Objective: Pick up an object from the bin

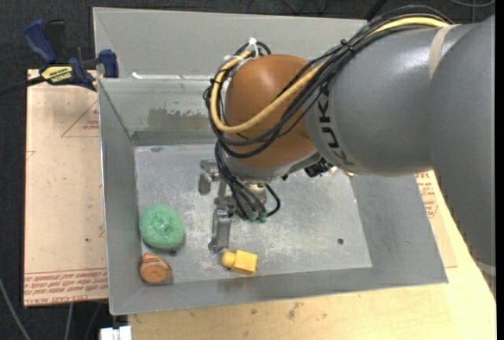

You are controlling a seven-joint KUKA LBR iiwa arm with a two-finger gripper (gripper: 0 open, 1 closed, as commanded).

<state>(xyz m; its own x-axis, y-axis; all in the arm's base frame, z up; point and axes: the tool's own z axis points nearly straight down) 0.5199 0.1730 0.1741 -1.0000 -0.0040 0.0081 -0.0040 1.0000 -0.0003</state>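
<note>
Three loose things lie on the floor of the grey bin (315, 245), all on the near side of the fingers (220, 230). Closest is a small yellow block (240, 260), just beside the lower tip and a little toward the view's right. Whether tip and block touch is too fine to tell. Well apart from the fingers, toward the view's left, sits a green spongy ball (161, 226). Just nearer than the ball, by the near wall, stands a short brown round piece (155, 270) like a wooden peg. The ball and the peg lie close together. The floor between them and the fingers is bare.

The orange cover (264, 106) on the wrist, wrapped in black and yellow cables (236, 128), hangs over the fingers' upper part. With the thick grey arm (402, 102) it hides the bin's floor behind and to the right of them. The arm is cut off at the view's right edge.

One narrow grey bar reaches down to the floor. Whether the fingers are spread or pressed together cannot be told.
</note>
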